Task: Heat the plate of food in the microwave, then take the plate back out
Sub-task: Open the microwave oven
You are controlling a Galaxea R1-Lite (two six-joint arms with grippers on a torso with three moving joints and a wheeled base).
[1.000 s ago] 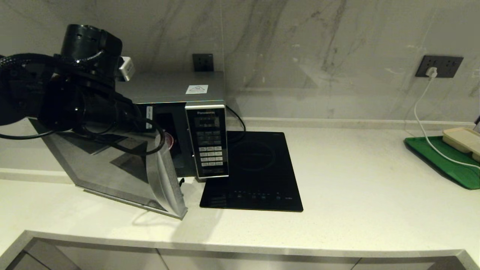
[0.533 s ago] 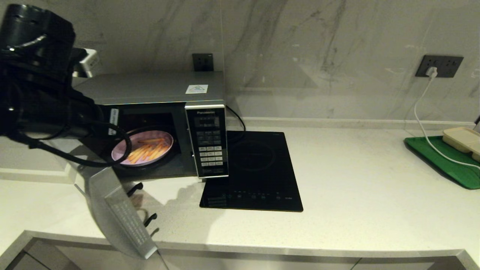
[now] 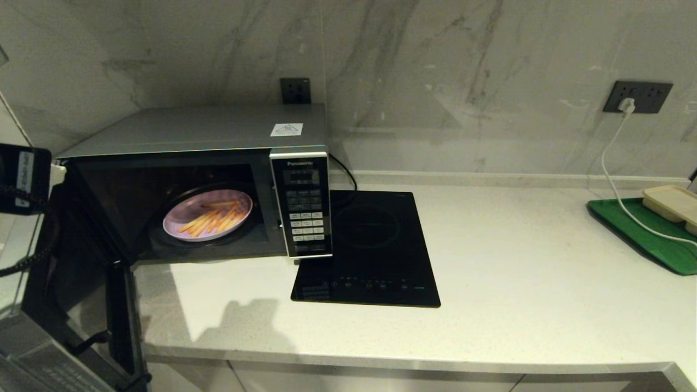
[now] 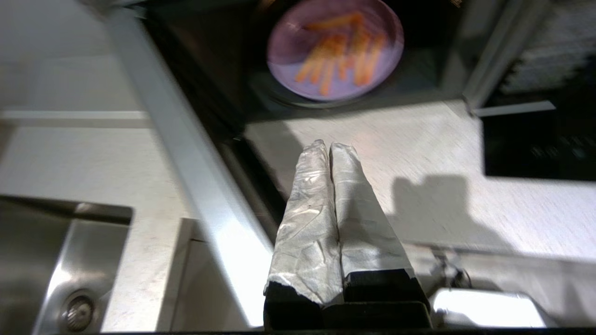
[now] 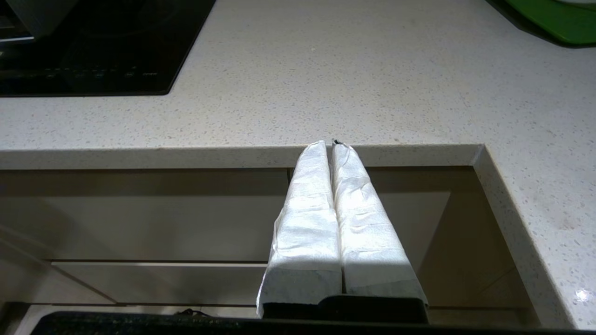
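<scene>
The silver microwave [image 3: 218, 128] stands at the back left of the counter with its door [image 3: 81, 261] swung wide open to the left. Inside it the lilac plate of food [image 3: 208, 215] lies flat, with orange fries on it. In the left wrist view the plate [image 4: 333, 49] lies ahead of my left gripper [image 4: 329, 146]. That gripper is shut and empty, over the counter in front of the opening, beside the door. Only a black part of the left arm [image 3: 22, 174] shows at the head view's left edge. My right gripper [image 5: 331, 144] is shut and empty, parked below the counter's front edge.
A flat black induction hob [image 3: 370, 250] lies right beside the microwave. At the far right a green board [image 3: 648, 234] carries a beige tray [image 3: 672, 201], and a white cable [image 3: 615, 179] runs across it. A steel sink [image 4: 60, 260] lies left of the open door.
The microwave door has swung from partly open to wide open, uncovering the plate. My left arm has moved left and almost out of the head view.
</scene>
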